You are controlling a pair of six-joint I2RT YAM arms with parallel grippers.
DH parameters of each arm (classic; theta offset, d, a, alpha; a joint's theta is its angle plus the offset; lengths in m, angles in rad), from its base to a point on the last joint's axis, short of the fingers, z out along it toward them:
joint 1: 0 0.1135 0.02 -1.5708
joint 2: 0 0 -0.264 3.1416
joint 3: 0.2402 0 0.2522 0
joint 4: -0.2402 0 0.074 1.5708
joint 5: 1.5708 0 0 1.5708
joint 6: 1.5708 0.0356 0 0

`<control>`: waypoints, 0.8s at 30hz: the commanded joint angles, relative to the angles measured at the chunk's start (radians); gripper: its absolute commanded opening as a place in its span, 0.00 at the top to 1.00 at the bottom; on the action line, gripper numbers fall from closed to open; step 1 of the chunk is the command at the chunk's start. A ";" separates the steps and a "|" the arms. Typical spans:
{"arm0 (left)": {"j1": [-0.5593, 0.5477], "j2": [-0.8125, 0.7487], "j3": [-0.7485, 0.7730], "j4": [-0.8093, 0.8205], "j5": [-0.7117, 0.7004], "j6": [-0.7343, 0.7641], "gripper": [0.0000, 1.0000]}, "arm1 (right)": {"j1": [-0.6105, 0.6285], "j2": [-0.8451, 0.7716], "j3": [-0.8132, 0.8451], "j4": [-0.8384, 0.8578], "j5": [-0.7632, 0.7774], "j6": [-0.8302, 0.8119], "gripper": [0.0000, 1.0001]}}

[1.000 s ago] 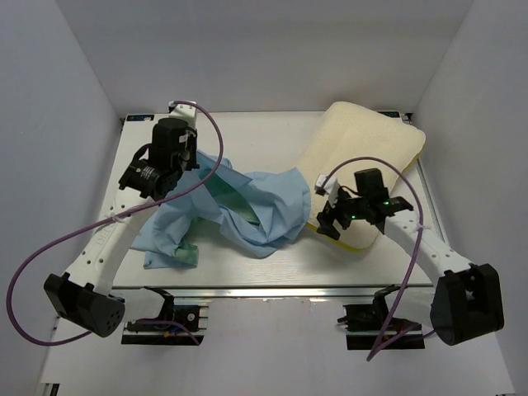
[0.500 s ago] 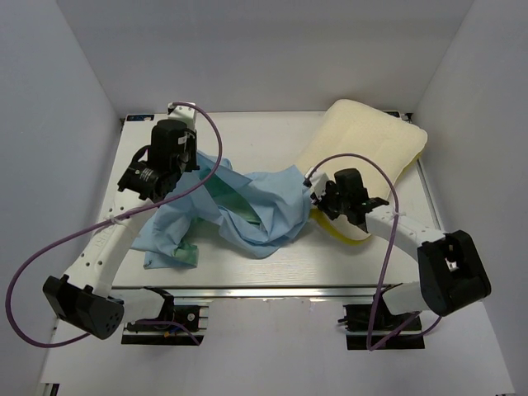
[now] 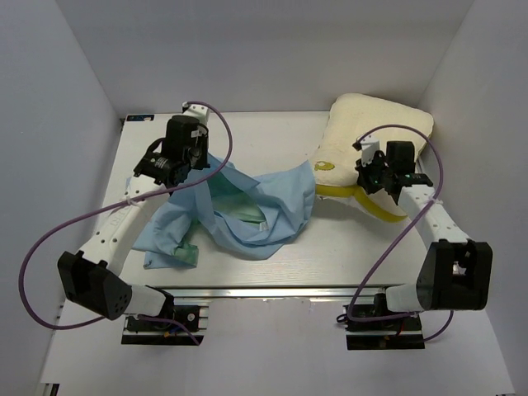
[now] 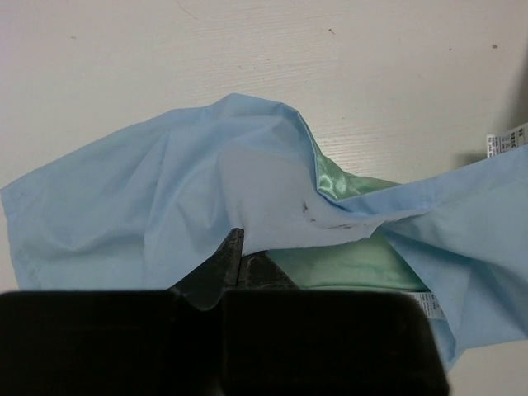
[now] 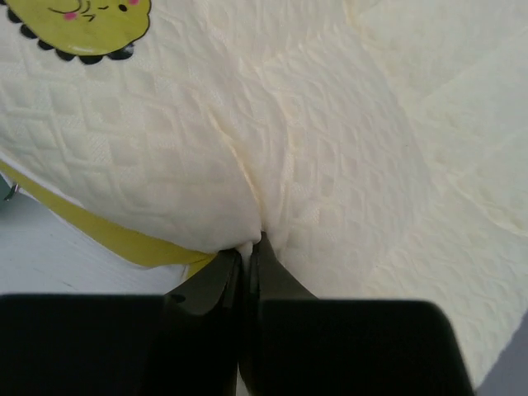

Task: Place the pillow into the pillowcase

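The pillow [image 3: 375, 128], cream-white with yellow piping [image 5: 107, 235] and a yellow cartoon patch [image 5: 91, 25], is bunched up at the back right of the table. My right gripper [image 3: 369, 176] is shut on a pinched fold of the pillow [image 5: 330, 124] near its yellow edge, the jaws [image 5: 247, 247] almost touching. The pillowcase [image 3: 247, 210] lies crumpled across the middle of the table, light blue outside with mint-green satin [image 4: 346, 260] showing inside. My left gripper [image 3: 191, 165] is shut on the blue edge of the pillowcase [image 4: 165, 190] at its back left, fingertips [image 4: 233, 247] pressed together under the cloth.
The white table [image 3: 272, 136] is boxed in by white walls at the back and both sides. Purple cables loop from both arms, the left one [image 3: 49, 239] hanging past the table's left edge. A white label [image 4: 507, 142] is sewn to the pillowcase.
My right gripper has shut on the pillow and drawn it toward the back right, bunching it up. The left arm has shifted slightly right, still holding the pillowcase.
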 commanded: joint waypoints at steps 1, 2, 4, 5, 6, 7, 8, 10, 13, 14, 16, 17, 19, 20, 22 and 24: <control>0.005 0.011 0.057 0.034 0.025 -0.007 1.00 | -0.013 -0.101 0.079 0.019 -0.015 -0.021 1.00; 0.005 0.015 0.060 0.034 0.024 -0.007 1.00 | -0.013 -0.112 0.076 0.020 -0.011 -0.018 1.00; 0.005 0.019 0.061 0.037 0.021 -0.005 1.00 | -0.019 -0.135 0.078 0.043 0.009 -0.006 1.00; 0.005 0.021 0.063 0.037 0.018 -0.004 1.00 | -0.034 -0.137 0.084 0.051 0.011 0.002 1.00; 0.005 0.022 0.063 0.036 0.015 0.000 1.00 | -0.042 -0.135 0.116 0.052 0.006 0.017 1.00; 0.005 0.024 0.069 0.027 0.005 0.003 1.00 | -0.045 -0.126 0.137 0.049 -0.018 0.028 1.00; 0.005 0.030 0.073 0.022 0.001 0.006 1.00 | -0.081 -0.121 0.163 0.028 -0.038 0.037 1.00; 0.005 0.032 0.084 0.014 -0.008 0.010 1.00 | -0.092 -0.115 0.229 0.009 -0.089 0.059 1.00; 0.007 0.039 0.098 0.008 -0.019 0.013 1.00 | -0.097 -0.136 0.269 -0.007 -0.118 0.082 1.00; 0.005 0.045 0.100 0.008 -0.019 0.015 1.00 | -0.098 -0.143 0.277 -0.012 -0.120 0.083 1.00; 0.005 0.050 0.101 0.011 -0.010 0.015 1.00 | -0.102 -0.173 0.288 -0.024 -0.155 0.068 1.00; 0.005 0.053 0.104 0.014 0.004 0.013 1.00 | -0.103 -0.189 0.282 -0.046 -0.184 0.057 1.00; 0.007 0.068 0.110 0.017 0.016 0.015 1.00 | -0.098 -0.231 0.264 -0.086 -0.294 0.030 1.00; 0.007 0.076 0.119 0.018 0.027 0.013 1.00 | -0.070 -0.244 0.241 -0.112 -0.317 0.022 1.00; 0.005 0.094 0.132 0.019 0.041 0.010 1.00 | 0.022 -0.285 0.207 -0.172 -0.321 0.004 1.00; 0.005 0.105 0.149 0.022 0.067 0.007 1.00 | 0.078 -0.322 0.129 -0.156 -0.296 0.011 1.00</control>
